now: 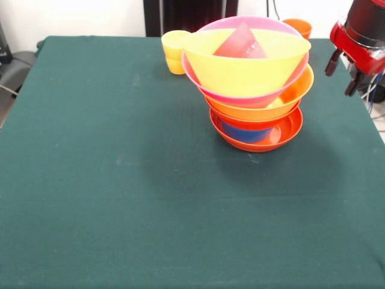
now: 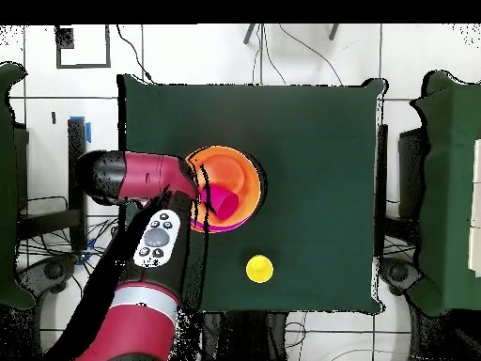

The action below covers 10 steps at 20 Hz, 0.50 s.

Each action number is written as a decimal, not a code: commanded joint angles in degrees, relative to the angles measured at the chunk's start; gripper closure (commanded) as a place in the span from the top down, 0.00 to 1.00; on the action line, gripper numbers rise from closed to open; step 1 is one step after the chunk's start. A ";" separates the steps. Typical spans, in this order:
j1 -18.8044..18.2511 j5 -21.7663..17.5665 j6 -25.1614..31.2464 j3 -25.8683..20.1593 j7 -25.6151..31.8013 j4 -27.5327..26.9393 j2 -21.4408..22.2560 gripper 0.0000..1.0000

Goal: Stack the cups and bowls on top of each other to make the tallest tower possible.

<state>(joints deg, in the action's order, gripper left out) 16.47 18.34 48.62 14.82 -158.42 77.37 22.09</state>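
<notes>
The tower (image 1: pixel 252 90) stands right of the table's middle. A shallow red-orange bowl (image 1: pixel 283 133) is lowest, with a blue bowl (image 1: pixel 243 133) in it. Above come an orange bowl (image 1: pixel 289 96), a pink bowl (image 1: pixel 252 100) and a yellow bowl (image 1: pixel 240 69). A red-pink cup (image 1: pixel 240 42) lies tilted in the top bowl. A yellow cup (image 1: pixel 173 51) stands behind the tower to its left. An orange cup (image 1: pixel 298 26) stands behind the tower to its right. My gripper (image 1: pixel 339 82) hangs right of the tower, open and empty. From overhead I see the tower (image 2: pixel 230 183) and the yellow cup (image 2: pixel 259 269); the arm (image 2: pixel 141 179) hides the gripper.
The green table cloth (image 1: pixel 120 180) reaches to the table's edges; its right edge is close under the gripper. Cables lie on the floor at the right (image 1: pixel 376 96). Overhead, other green tables (image 2: pixel 451 188) stand at both sides.
</notes>
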 commanded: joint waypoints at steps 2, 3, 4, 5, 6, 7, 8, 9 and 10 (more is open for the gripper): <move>1.50 1.01 1.33 -2.30 -9.93 -2.68 -0.40 1.00; 1.54 1.05 1.35 -2.27 -9.92 -2.67 -0.40 1.00; 1.67 1.04 1.49 -2.11 -9.94 -2.81 -0.41 1.00; 1.68 1.02 1.54 -1.98 -9.83 -2.84 -0.42 1.00; 1.80 1.14 1.45 -2.00 -9.86 -2.79 -0.41 1.00; 1.84 1.25 1.30 -1.98 -9.80 -2.66 -0.36 1.00; 1.87 1.36 1.15 -1.96 -9.74 -2.54 -0.30 1.00; 1.93 1.47 1.06 -1.91 -9.72 -2.47 -0.30 1.00; 2.04 1.60 1.22 -1.81 -9.79 -2.49 -0.26 1.00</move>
<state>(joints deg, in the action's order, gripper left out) 18.01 18.75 48.62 16.20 -158.42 77.36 22.10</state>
